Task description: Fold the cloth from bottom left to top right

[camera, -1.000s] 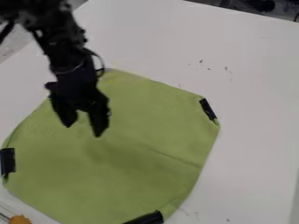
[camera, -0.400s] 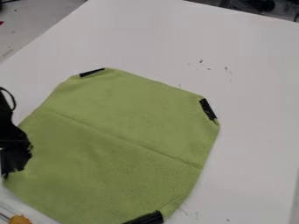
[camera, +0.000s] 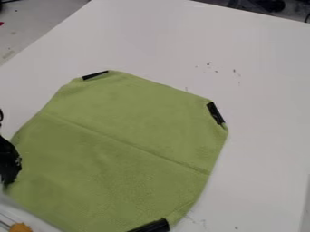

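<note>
A smooth white desk (camera: 266, 149) spreads under the scene, with a greyish surface (camera: 36, 22) beyond its upper left edge and dark clutter (camera: 266, 5) past its top right edge. Small dark marks (camera: 209, 64) dot the white above the cloth's right-hand side. The soft, light green fabric cloth (camera: 139, 108) lies spread out and unfolded on the desk, across the left and middle of the view, its corners looking blunt rather than pointed. A long, thin crease (camera: 127, 142) runs slantwise over it, from the upper left side down to the lower right side. One short black strip (camera: 95, 75) sits at the cloth's upper left corner, another black strip (camera: 215, 113) at its right corner, and a wider black strip (camera: 149, 225) at its bottom corner. The black gripper (camera: 8, 177) is at the left edge of the view, over the left corner of the cloth and partly cut off; whether it is open, closed or clamped on the fabric cannot be told. An orange, bumpy-edged object (camera: 21, 227) shows at the bottom left, near the cloth.
</note>
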`<state>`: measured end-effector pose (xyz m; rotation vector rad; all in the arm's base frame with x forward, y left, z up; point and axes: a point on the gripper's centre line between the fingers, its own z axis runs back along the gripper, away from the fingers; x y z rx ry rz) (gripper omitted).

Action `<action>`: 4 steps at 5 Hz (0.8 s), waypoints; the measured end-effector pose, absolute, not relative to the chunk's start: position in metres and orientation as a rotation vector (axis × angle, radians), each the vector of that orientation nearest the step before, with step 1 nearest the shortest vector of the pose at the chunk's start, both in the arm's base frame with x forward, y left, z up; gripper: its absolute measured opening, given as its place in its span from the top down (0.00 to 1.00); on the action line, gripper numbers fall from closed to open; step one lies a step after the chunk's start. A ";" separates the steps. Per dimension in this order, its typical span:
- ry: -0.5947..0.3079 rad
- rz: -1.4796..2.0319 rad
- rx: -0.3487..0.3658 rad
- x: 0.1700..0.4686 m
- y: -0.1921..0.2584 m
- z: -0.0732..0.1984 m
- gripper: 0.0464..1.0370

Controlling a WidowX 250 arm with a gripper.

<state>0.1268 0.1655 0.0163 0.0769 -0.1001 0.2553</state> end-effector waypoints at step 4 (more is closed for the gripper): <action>-0.055 0.248 0.079 0.134 0.173 0.004 0.61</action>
